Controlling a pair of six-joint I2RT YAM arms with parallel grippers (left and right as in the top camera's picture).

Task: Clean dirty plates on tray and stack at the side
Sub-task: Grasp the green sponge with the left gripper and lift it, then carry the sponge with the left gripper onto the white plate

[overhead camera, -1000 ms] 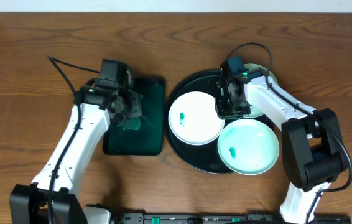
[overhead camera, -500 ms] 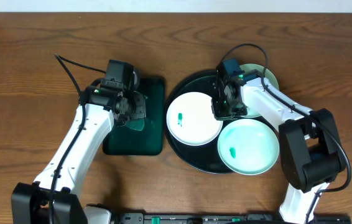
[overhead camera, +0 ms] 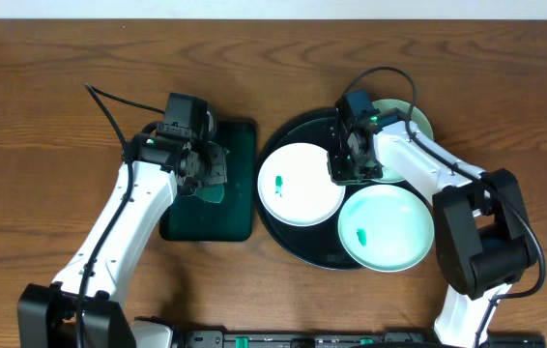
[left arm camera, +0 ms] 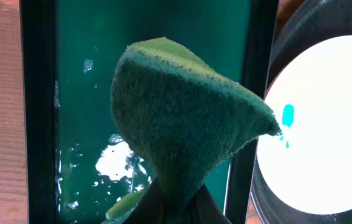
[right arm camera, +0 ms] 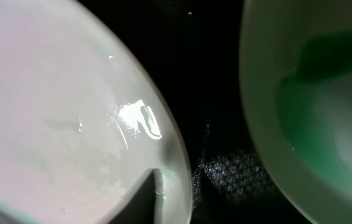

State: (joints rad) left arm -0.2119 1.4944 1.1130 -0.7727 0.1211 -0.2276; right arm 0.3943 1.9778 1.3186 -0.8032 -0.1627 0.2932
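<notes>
Plates first, nearest: a pale mint round plate (overhead camera: 389, 232) sits at the near right of the large round glossy black tray (overhead camera: 275, 230), with a small green smudge on it. Just behind it to the left, also on the black tray, is a white round plate (overhead camera: 302, 188), green smudge left of centre.

The right end effector (overhead camera: 351, 166) is at that white plate's right rim. Its wrist view shows one dark finger (right arm camera: 143, 200) on each side of the rim. Clamped or only resting, cannot tell.

The left end effector (overhead camera: 206, 182) is pressed together on a green sponge (left arm camera: 176, 130), held over the wet dark green rectangular tray (overhead camera: 211, 220) near its middle.

Change: over the last second the left arm moved a little right toward the black tray and the right one slid a little left onto the white plate. Both were steady for the last half second. Likely meaning: sponge wetted, wipe of the white plate next, right side steadying. Nothing is cleaned or stacked yet.

Farthest is a pale green round plate (overhead camera: 417, 121), mostly hidden under the right arm at the black tray's far right edge. Fully on it or not, cannot tell.

Count: three plates, one black tray, one green tray, one sponge, two end effectors, all on the brown wooden counter (overhead camera: 61, 77).
</notes>
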